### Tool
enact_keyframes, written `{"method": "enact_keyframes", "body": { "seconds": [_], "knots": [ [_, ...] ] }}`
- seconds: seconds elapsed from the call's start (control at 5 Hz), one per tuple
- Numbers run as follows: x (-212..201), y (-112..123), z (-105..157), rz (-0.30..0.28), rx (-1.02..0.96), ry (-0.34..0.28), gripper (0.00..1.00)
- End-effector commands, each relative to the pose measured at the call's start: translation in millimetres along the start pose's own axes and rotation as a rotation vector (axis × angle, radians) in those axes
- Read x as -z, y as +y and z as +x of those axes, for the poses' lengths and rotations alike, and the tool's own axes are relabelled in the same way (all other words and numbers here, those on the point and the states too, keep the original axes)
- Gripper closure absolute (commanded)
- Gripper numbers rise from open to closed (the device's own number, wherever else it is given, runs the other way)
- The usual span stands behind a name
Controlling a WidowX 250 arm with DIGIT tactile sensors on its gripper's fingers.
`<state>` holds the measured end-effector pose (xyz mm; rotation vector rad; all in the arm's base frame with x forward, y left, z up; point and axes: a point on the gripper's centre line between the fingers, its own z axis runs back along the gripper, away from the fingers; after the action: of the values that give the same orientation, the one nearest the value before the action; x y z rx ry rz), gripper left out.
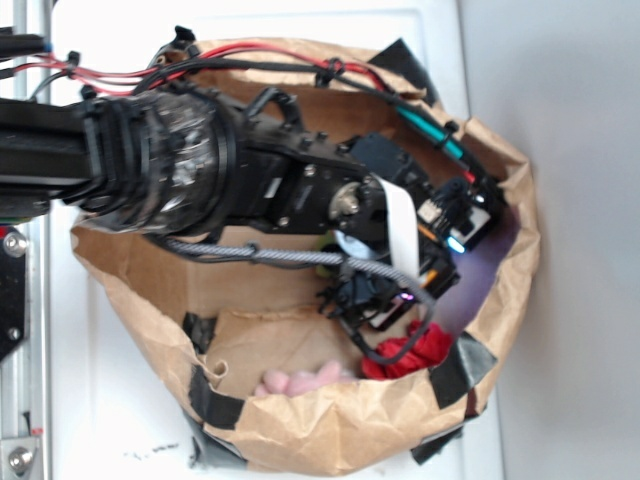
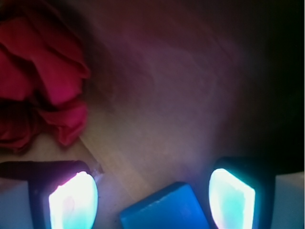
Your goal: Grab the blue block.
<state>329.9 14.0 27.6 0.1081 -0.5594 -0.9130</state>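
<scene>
A brown paper bag (image 1: 300,420) on a white surface holds the arm. In the wrist view, a red cloth (image 2: 43,86) lies up-left of the pincer (image 2: 152,200), whose fingers stand apart; the blue block (image 2: 164,210) sits between them, touching neither

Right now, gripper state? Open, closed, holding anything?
Gripper: open, holding nothing. The blue block lies between the fingers, not clamped.
</scene>
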Motion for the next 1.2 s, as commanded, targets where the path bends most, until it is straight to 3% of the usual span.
{"method": "enact_keyframes", "body": {
  "seconds": [0.0, 0.4, 0.6, 0.8, 1.0],
  "knots": [
    [-9, 9, 2, 0.032, 0.035, 0.007, 0.00],
    [-11, 32, -2, 0.011, -0.001, 0.037, 0.00],
    [-20, 51, -10, -0.131, 0.011, 0.063, 0.00],
    [-35, 67, -7, -0.223, 0.019, 0.045, 0.00],
    [-44, 78, -5, -0.240, 0.024, 0.035, 0.00]
  ]
}}
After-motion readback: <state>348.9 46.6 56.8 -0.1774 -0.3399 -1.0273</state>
